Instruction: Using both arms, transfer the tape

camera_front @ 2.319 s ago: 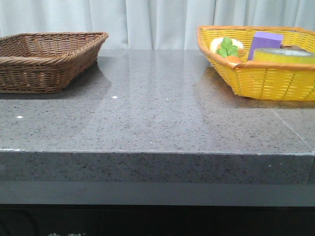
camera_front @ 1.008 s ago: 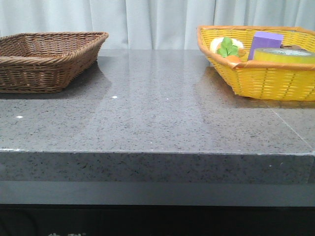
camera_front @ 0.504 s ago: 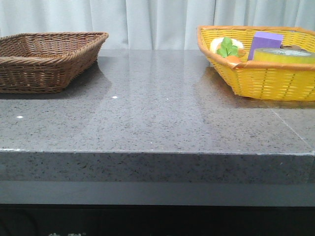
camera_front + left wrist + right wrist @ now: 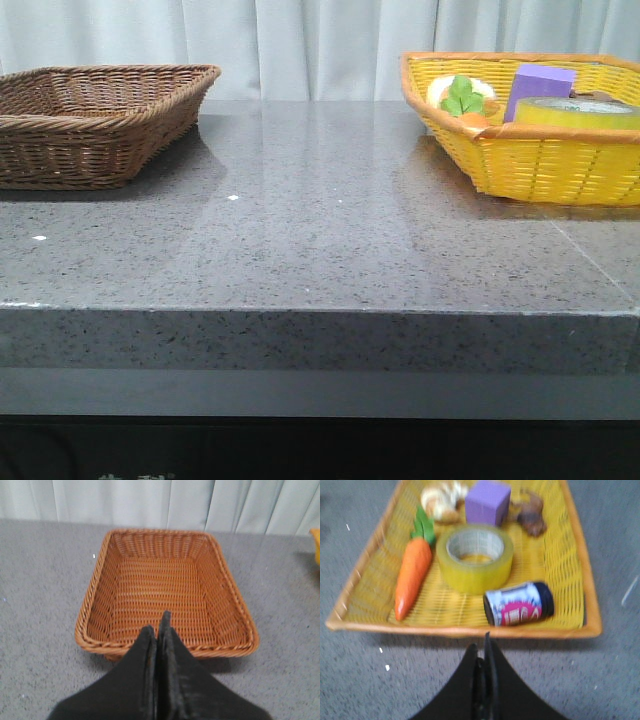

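Note:
The yellow-green tape roll (image 4: 475,557) lies flat in the yellow basket (image 4: 570,580), hole up; in the front view the tape (image 4: 575,111) shows at the basket's right behind the rim (image 4: 540,160). My right gripper (image 4: 481,647) is shut and empty, over the grey table just outside the basket's near rim. My left gripper (image 4: 157,627) is shut and empty, its tips over the near rim of the empty brown wicker basket (image 4: 100,580). Neither arm shows in the front view.
In the yellow basket with the tape lie a toy carrot (image 4: 413,575), a purple block (image 4: 488,502), a small dark can with a pink label (image 4: 519,603), a pale bun-like item (image 4: 440,502) and a brown lump (image 4: 531,517). The brown basket (image 4: 90,120) stands at the table's left.

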You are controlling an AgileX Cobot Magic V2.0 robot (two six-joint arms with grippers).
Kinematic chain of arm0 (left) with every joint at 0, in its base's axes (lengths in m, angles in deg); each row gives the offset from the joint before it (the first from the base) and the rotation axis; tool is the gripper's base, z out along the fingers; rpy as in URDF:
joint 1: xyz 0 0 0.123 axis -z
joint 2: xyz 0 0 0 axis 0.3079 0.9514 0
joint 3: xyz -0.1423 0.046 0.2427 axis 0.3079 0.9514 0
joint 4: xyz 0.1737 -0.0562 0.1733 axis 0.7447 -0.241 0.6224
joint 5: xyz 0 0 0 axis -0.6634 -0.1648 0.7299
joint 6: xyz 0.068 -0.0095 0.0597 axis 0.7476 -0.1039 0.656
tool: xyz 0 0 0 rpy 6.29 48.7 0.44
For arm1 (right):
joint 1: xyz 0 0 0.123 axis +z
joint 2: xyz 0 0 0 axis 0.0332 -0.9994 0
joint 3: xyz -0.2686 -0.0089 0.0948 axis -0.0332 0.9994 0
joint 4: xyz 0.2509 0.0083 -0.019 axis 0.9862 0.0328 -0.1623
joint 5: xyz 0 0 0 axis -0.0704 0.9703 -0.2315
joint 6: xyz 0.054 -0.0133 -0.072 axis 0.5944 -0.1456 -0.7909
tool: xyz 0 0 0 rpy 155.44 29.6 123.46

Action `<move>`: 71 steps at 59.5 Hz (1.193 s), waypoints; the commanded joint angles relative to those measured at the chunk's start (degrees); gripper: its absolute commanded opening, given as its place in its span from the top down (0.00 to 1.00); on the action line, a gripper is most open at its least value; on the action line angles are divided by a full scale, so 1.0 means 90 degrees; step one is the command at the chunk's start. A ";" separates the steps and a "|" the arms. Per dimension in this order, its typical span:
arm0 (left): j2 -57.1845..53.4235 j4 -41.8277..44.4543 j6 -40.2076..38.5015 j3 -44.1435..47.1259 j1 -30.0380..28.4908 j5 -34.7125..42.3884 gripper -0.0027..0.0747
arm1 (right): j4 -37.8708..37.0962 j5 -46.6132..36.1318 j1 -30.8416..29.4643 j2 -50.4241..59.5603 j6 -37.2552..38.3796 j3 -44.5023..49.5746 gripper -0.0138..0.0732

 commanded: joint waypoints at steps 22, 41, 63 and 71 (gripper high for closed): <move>0.1028 0.0307 -0.0064 -0.0154 0.0055 0.0644 0.53 | -0.0236 -0.0360 -0.0029 -0.0915 -0.0120 -0.0162 0.49; 0.1219 0.0195 -0.0051 -0.0154 0.0686 0.1005 0.27 | -0.0236 -0.0250 -0.0033 -0.1375 0.0156 -0.0917 0.29; 0.1219 0.0195 -0.0051 -0.0154 0.3341 0.1115 0.31 | -0.0212 0.1022 -0.0179 -0.3337 0.0305 -0.3442 0.30; 0.1219 0.0195 -0.0051 -0.0154 0.4048 0.1115 0.31 | -0.0212 0.1589 -0.0199 -0.4248 0.0305 -0.4325 0.30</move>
